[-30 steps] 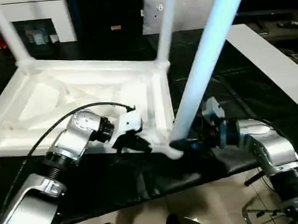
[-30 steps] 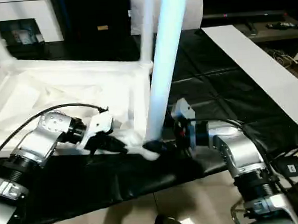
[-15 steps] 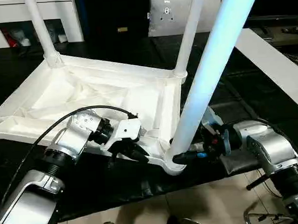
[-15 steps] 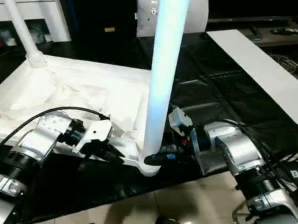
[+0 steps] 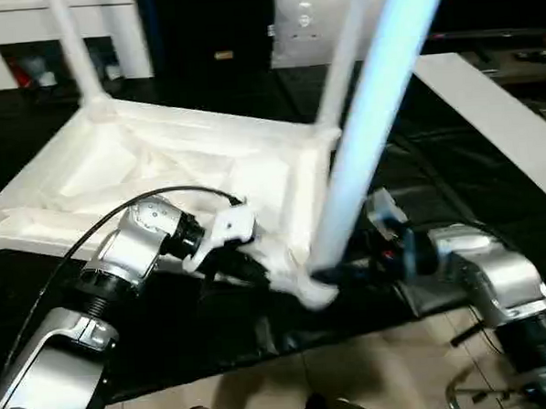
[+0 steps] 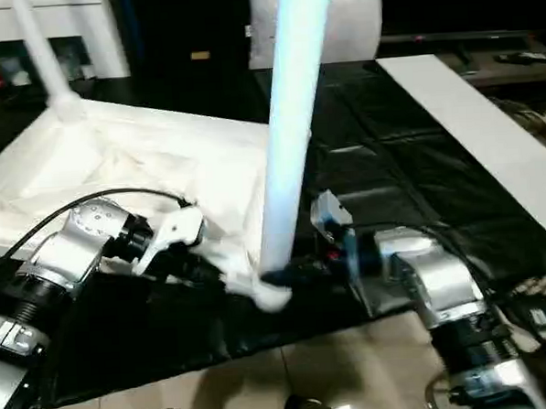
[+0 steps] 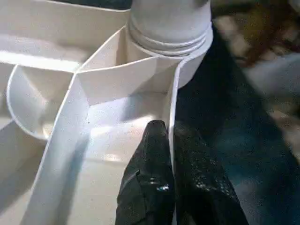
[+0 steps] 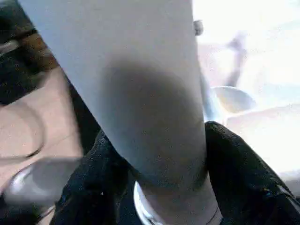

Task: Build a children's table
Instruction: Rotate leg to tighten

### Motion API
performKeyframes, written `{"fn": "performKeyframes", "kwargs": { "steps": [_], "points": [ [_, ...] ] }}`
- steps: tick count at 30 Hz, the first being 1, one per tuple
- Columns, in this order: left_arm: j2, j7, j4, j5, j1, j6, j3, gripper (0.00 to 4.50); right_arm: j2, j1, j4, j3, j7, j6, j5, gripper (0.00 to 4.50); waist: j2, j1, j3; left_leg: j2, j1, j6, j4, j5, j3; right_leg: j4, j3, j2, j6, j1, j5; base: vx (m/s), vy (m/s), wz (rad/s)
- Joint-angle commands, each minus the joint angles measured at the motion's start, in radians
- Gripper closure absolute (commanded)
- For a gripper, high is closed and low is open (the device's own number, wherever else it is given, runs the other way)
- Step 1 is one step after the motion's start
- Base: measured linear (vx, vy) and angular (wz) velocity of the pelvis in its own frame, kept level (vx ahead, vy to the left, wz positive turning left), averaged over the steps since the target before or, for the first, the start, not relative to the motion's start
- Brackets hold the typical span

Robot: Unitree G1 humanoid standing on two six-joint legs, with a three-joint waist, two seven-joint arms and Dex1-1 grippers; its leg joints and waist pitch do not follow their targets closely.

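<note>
One upturned table top (image 5: pixel 161 164), left part of black desk (image 6: pixel 381 171). Near leg (image 5: pixel 361 136) seated in corner socket (image 5: pixel 309 290) at 5 o'clock, right gripper (image 8: pixel 154 187) fingers straddling its base, likely to twist it. Left gripper (image 7: pixel 171 154) fingers pinch rim wall (image 7: pixel 172 108), steadying.

Near leg (image 5: pixel 366 135) top cut off by frame edge; right gripper (image 5: pixel 336 276) motion-blurred at leg base.
</note>
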Motion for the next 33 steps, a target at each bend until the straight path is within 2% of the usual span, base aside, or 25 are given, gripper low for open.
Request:
{"fn": "performKeyframes", "kwargs": {
  "steps": [1,6,7,8,9,10,11,12,13,14,15,16,17,18,19,20,21,22,23,24,25,26,28,31,33],
  "points": [
    [-0.092,0.106,-0.048,-0.01,-0.006,0.079,-0.013,4.5,0.082,-0.007,0.009,-0.016,-0.162,0.064,0.001,2.35,-0.003,-0.009,-0.073,0.002,0.006,0.014,-0.066,-0.259,0.0,-0.105,0.022,-0.052,-0.016,0.066,-0.706,0.0,0.0,0.0],
    [-0.237,0.362,-0.007,-0.009,-0.048,0.214,0.055,4.5,0.236,-0.041,0.075,-0.108,-0.54,0.08,-0.076,2.38,0.026,-0.066,-0.066,0.027,0.006,0.014,-0.077,-0.421,-0.033,-0.136,-0.04,-0.053,0.021,0.091,-0.692,0.0,0.0,0.0],
    [-0.237,0.362,-0.007,-0.009,-0.048,0.214,0.055,4.5,0.236,-0.041,0.075,-0.108,-0.54,0.08,-0.076,2.38,0.036,-0.079,-0.057,0.065,-0.007,0.015,-0.107,-0.533,-0.049,-0.094,-0.04,-0.046,0.005,0.111,-0.602,0.0,0.0,0.0],
    [-0.258,0.406,0.0,-0.008,-0.058,0.232,0.067,4.5,0.261,-0.046,0.085,-0.118,-0.596,0.077,-0.085,2.38,0.046,-0.066,-0.053,0.116,-0.021,-0.001,-0.164,-0.68,-0.069,0.034,0.001,-0.042,-0.023,0.141,-0.416,-0.056,-0.019,-0.07],
    [-0.294,0.478,0.014,-0.012,-0.075,0.248,0.092,4.5,0.307,-0.064,0.119,-0.146,-0.693,0.059,-0.086,2.38,0.052,-0.057,-0.044,0.121,-0.018,-0.008,-0.183,-0.73,-0.058,0.072,0.019,-0.037,-0.054,0.125,-0.307,-0.056,-0.019,-0.07],
    [-0.315,0.518,0.015,-0.012,-0.082,0.263,0.109,4.5,0.337,-0.075,0.136,-0.164,-0.749,0.048,-0.087,2.38,0.02,-0.061,-0.033,0.092,0.007,-0.004,-0.188,-0.785,-0.031,0.063,0.043,-0.023,-0.047,0.098,-0.375,0.0,0.0,0.0],
    [-0.342,0.567,0.016,-0.013,-0.092,0.279,0.129,4.5,0.376,-0.091,0.159,-0.186,-0.814,0.029,-0.085,2.38,-0.041,-0.061,-0.032,-0.053,0.124,-0.011,0.026,-0.526,0.022,-0.187,-0.019,-0.015,0.099,-0.047,-0.974,0.012,-0.081,0.07],
    [-0.358,0.593,0.014,-0.014,-0.097,0.283,0.141,4.5,0.4,-0.105,0.177,-0.199,-0.851,0.001,-0.084,2.38,-0.043,-0.074,-0.018,-0.1,0.179,0.0,0.145,-0.384,0.036,-0.26,-0.062,-0.028,0.143,-0.125,-1.221,0.012,-0.081,0.07],
    [-0.368,0.606,0.005,-0.014,-0.097,0.286,0.146,4.5,0.421,-0.118,0.19,-0.209,-0.868,-0.027,-0.08,2.05,-0.021,-0.096,-0.061,-0.068,0.043,0.043,0.085,-0.311,0.015,-0.203,-0.051,-0.096,0.198,0.064,-1.156,0.097,0.016,-0.32],
    [-0.371,0.609,-0.001,-0.014,-0.095,0.29,0.148,4.5,0.428,-0.124,0.196,-0.214,-0.874,-0.038,-0.081,2.05,0.026,-0.087,-0.067,0.03,-0.006,0.065,0.001,-0.329,-0.039,-0.135,-0.07,-0.111,0.188,0.147,-0.833,0.113,0.079,-0.45],
    [-0.38,0.617,-0.021,-0.013,-0.09,0.302,0.152,4.5,0.45,-0.14,0.212,-0.23,-0.893,-0.071,-0.085,2.05,0.061,-0.07,-0.083,0.101,-0.016,0.081,-0.037,-0.35,-0.077,0.006,-0.02,-0.104,0.12,0.176,-0.543,0.113,0.079,-0.45],
    [-0.372,0.611,-0.032,-0.007,-0.082,0.303,0.146,4.5,0.453,-0.147,0.217,-0.232,-0.888,-0.08,-0.086,1.68,0.057,-0.081,-0.063,0.125,0.033,0.107,-0.094,-0.402,-0.087,0.046,0.036,-0.089,-0.013,0.101,-0.14,0.053,0.005,-0.17],
    [-0.369,0.611,-0.04,-0.002,-0.078,0.308,0.142,4.5,0.457,-0.151,0.218,-0.234,-0.892,-0.083,-0.091,1.64,0.017,-0.067,-0.049,0.031,0.044,0.05,-0.07,-0.452,-0.042,-0.06,0.026,-0.085,-0.038,0.085,-0.367,0.069,-0.002,0.03],
    [-0.357,0.602,-0.045,0.004,-0.072,0.298,0.133,4.5,0.456,-0.151,0.214,-0.234,-0.887,-0.085,-0.092,1.59,-0.018,-0.063,-0.039,-0.039,0.076,0.038,-0.017,-0.389,-0.003,-0.14,-0.007,-0.054,0.059,0.037,-0.678,0.069,-0.002,0.03],
    [-0.349,0.596,-0.048,0.008,-0.067,0.291,0.127,4.5,0.454,-0.151,0.211,-0.235,-0.884,-0.087,-0.093,1.49,-0.02,-0.07,-0.041,-0.088,0.103,0.056,0.041,-0.29,0.018,-0.187,-0.043,-0.059,0.16,0.02,-1.006,0.0,0.0,0.0],
    [-0.349,0.596,-0.048,0.008,-0.067,0.291,0.127,4.5,0.454,-0.151,0.211,-0.235,-0.884,-0.087,-0.093,1.49,0.008,-0.075,-0.066,-0.057,0.039,0.089,0.002,-0.258,0.001,-0.187,-0.062,-0.064,0.233,0.096,-0.929,0.04,-0.03,-0.21],
    [-0.334,0.586,-0.048,0.013,-0.062,0.277,0.117,4.5,0.445,-0.147,0.204,-0.23,-0.879,-0.095,-0.1,1.33,0.026,-0.081,-0.071,-0.021,0.026,0.099,-0.014,-0.251,-0.016,-0.189,-0.083,-0.062,0.243,0.112,-0.826,0.04,-0.03,-0.21],
    [-0.321,0.577,-0.049,0.016,-0.056,0.268,0.111,4.5,0.433,-0.14,0.193,-0.224,-0.864,-0.102,-0.104,1.33,0.066,-0.067,-0.085,0.093,0.015,0.126,-0.053,-0.241,-0.069,-0.079,-0.041,-0.084,0.137,0.148,-0.494,0.068,-0.005,-0.12],
    [-0.31,0.571,-0.052,0.019,-0.051,0.263,0.109,4.5,0.42,-0.132,0.183,-0.216,-0.851,-0.112,-0.107,1.21,0.062,-0.078,-0.079,0.133,0.014,0.141,-0.077,-0.238,-0.092,-0.009,-0.003,-0.092,0.061,0.136,-0.291,0.056,-0.013,0.08],
    [-0.292,0.55,-0.059,0.022,-0.042,0.246,0.104,4.5,0.402,-0.12,0.164,-0.208,-0.831,-0.122,-0.108,1.15,0.053,-0.068,-0.06,0.093,0.053,0.112,-0.084,-0.308,-0.054,-0.035,0.016,-0.086,-0.081,0.075,-0.177,0.056,-0.013,0.08],
    [-0.276,0.537,-0.069,0.023,-0.033,0.248,0.104,4.5,0.383,-0.103,0.141,-0.202,-0.798,-0.124,-0.104,1.09,-0.005,-0.059,-0.055,-0.03,0.061,0.053,-0.038,-0.294,-0.004,-0.125,-0.006,-0.058,-0.009,0.063,-0.551,0.049,0.009,0.18],
    [-0.267,0.529,-0.076,0.023,-0.027,0.25,0.104,4.5,0.372,-0.093,0.128,-0.199,-0.778,-0.125,-0.101,1.01,-0.016,-0.047,-0.06,-0.075,0.059,0.073,-0.014,-0.231,0.016,-0.151,-0.006,-0.055,0.118,0.063,-0.838,0.0,0.0,0.0],
    [-0.232,0.491,-0.086,0.023,-0.01,0.232,0.097,4.5,0.328,-0.056,0.079,-0.185,-0.694,-0.119,-0.085,0.79,0.0,-0.038,-0.084,-0.05,0.02,0.103,-0.043,-0.142,0.001,-0.147,-0.016,-0.053,0.175,0.095,-0.768,0.0,0.0,0.0],
    [-0.196,0.45,-0.09,0.02,0.005,0.198,0.092,4.5,0.275,-0.021,0.038,-0.17,-0.608,-0.116,-0.074,0.64,0.014,-0.04,-0.09,0.011,0.023,0.139,-0.062,-0.01,-0.018,-0.096,-0.001,-0.048,0.004,0.081,-0.389,0.0,0.0,0.0],
    [-0.167,0.414,-0.086,0.019,0.012,0.174,0.085,4.5,0.222,-0.001,0.018,-0.158,-0.524,-0.116,-0.062,0.37,0.009,-0.038,-0.091,0.006,0.02,0.147,-0.06,-0.012,-0.011,-0.086,0.006,-0.051,-0.07,0.085,-0.37,0.0,0.0,0.0]
  ]
}}
